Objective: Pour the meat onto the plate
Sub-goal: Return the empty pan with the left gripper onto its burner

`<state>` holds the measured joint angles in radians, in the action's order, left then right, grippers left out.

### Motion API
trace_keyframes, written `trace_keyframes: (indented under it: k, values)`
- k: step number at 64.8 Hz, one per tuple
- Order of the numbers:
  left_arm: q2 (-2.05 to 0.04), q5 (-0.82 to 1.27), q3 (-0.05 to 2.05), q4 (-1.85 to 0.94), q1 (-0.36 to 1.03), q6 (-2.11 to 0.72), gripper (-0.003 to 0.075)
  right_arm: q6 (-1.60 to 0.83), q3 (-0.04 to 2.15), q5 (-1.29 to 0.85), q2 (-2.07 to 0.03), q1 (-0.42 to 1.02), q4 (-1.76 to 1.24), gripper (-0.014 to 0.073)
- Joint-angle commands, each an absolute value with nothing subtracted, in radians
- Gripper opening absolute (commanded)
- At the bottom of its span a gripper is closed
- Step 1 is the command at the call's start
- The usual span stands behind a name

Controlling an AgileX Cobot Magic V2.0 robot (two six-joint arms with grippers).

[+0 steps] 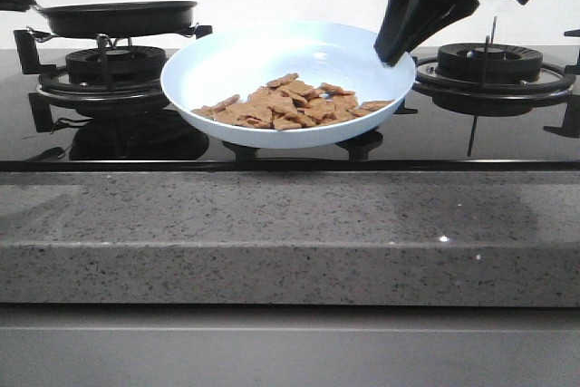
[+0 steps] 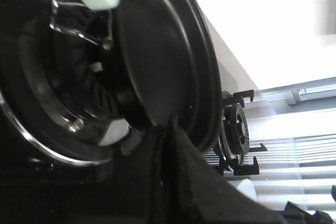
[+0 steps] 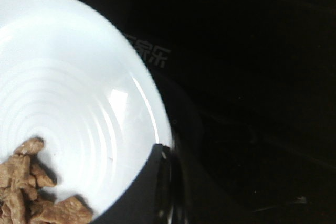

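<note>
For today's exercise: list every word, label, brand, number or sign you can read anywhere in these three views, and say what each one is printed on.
Pale printed characters on the black glass stove top, beside the plate rim in the right wrist view: about three characters, seen at a slant and too blurred to read with certainty.
Front view: no text on the plate, the frying pan or the stone counter edge.
Left wrist view: no text visible.

Plates: one pale-blue plate
Meat: one heap of many small brown chunks, too many to count
Frying pans: one black pan
Stove burners: two, left and right
Grippers visible: two
</note>
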<state>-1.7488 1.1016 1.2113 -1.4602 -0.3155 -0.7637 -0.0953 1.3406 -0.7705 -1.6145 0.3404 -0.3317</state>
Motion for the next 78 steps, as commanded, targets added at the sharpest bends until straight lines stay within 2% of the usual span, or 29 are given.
trace_keyframes:
  k: [1,25,42,51,65,78]
  values:
    - [-1.657,1.135,1.199,-1.522,-0.317,-0.778,-0.002,-0.101,1.366,-0.723,-1.563,0.34,-0.356,-0.0069]
    - [-1.383,1.078,1.009,-1.521,-0.317,-0.902,-0.002,-0.101,1.366,-0.723,-1.563,0.34,-0.356,-0.0069]
    - [-1.066,0.853,0.894,-1.315,-0.297,-0.949,-0.002,-0.101,1.366,-0.723,-1.563,0.34,-0.356,-0.0069]
    - [-0.936,0.74,0.876,-1.117,-0.204,-0.922,-0.002,-0.101,1.366,-0.721,-1.563,0.339,-0.356,-0.0069]
    - [-0.779,0.557,0.805,-0.712,0.048,-0.707,-0.002,-0.101,1.366,-0.722,-1.563,0.339,-0.356,-0.0069]
    - [-0.625,0.486,0.689,-0.416,0.105,-0.462,-0.002,-0.101,1.366,-0.722,-1.563,0.339,-0.356,-0.0069]
